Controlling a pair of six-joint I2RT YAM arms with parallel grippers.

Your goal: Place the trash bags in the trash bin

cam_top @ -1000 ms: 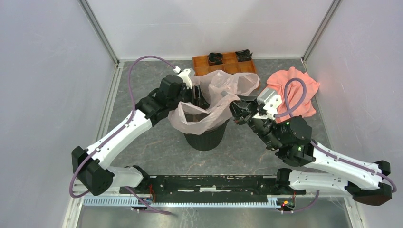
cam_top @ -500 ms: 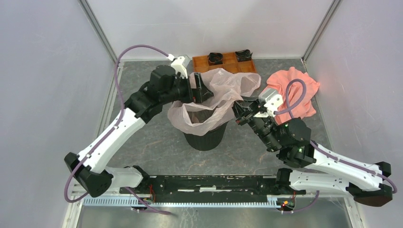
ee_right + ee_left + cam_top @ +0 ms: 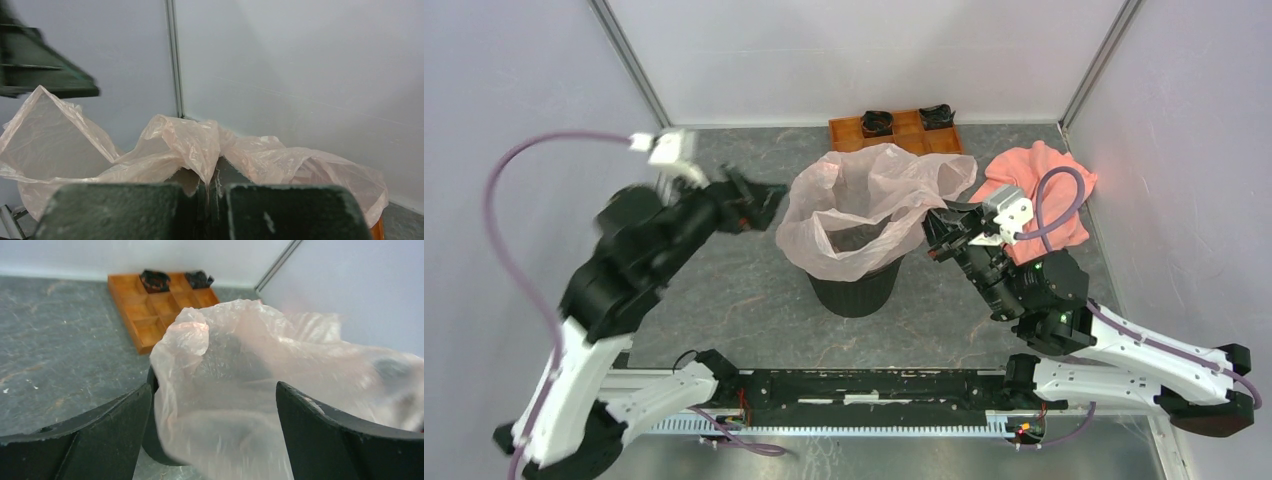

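The pale pink, translucent trash bag (image 3: 864, 195) is draped over the black trash bin (image 3: 856, 293), with its mouth gaping above the rim. My right gripper (image 3: 932, 236) is shut on the bag's right edge; in the right wrist view the film (image 3: 190, 145) is pinched between the fingers (image 3: 125, 210). My left gripper (image 3: 762, 196) hangs open to the left of the bag, apart from it. The left wrist view has the bag (image 3: 250, 355) and a sliver of the bin (image 3: 149, 440) ahead of its spread fingers (image 3: 75, 440), with nothing held.
An orange compartment tray (image 3: 849, 135) with two dark items lies at the back wall, also in the left wrist view (image 3: 160, 305). A salmon-pink cloth (image 3: 1064, 190) lies behind my right arm. Grey walls close in on both sides.
My left gripper has opened, let go of the bag's left edge and swung away to the left. The bag's mouth has sagged wider over the bin. The right gripper keeps its grip.
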